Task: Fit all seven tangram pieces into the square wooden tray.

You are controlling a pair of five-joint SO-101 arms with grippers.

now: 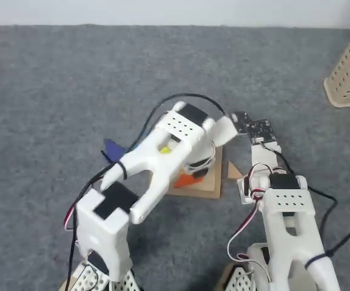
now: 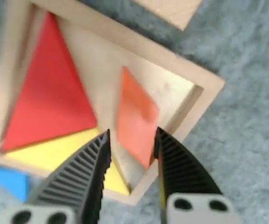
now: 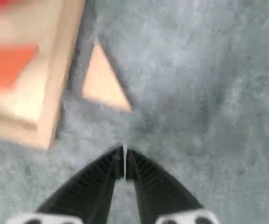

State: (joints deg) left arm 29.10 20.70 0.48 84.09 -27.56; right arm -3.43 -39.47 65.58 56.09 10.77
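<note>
Left end effector over tray, parted astride orange piece | right end effector closed near carpet

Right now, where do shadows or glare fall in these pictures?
High view: the left arm throws a soft shadow on the carpet below it. Left wrist view: light glares off the tray's bare floor near one corner. Right wrist view: the tray lays a dark band of shadow on the carpet along its wall.

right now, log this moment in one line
left gripper open around orange piece in tray | right gripper shut above carpet near wooden triangle | red triangle, yellow triangle in tray
</note>
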